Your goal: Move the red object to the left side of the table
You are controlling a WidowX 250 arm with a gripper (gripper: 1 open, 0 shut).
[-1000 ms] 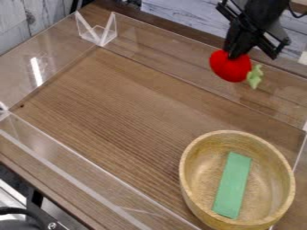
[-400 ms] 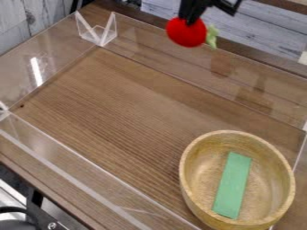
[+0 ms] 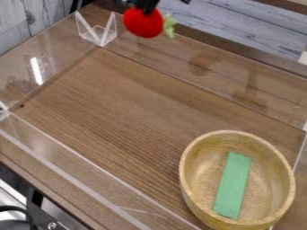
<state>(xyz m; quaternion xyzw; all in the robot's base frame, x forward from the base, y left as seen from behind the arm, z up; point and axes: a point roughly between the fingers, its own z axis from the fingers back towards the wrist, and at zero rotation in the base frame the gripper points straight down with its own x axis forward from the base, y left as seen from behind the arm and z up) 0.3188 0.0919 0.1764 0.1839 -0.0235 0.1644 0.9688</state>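
Swung over toward the left since the earlier frame: red strawberry [image 3: 143, 23] now up near the clear plastic stand [image 3: 96, 30], gripper [image 3: 144, 9] clamped on it.
Looks like a light toy, probably firm, maybe a bit slick on that round skin, so I'd grab it around the fat middle, not the leafy bit. Fingertips are mostly lost in dark blur at the top edge, arm's cut off, and the green stem on the right is smeary. Can't tell how high it hangs over the table [image 3: 132, 108].

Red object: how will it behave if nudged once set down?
The red object looks rounded, so it would probably roll or rock. The green stem sticking out on one side might stop a full roll.
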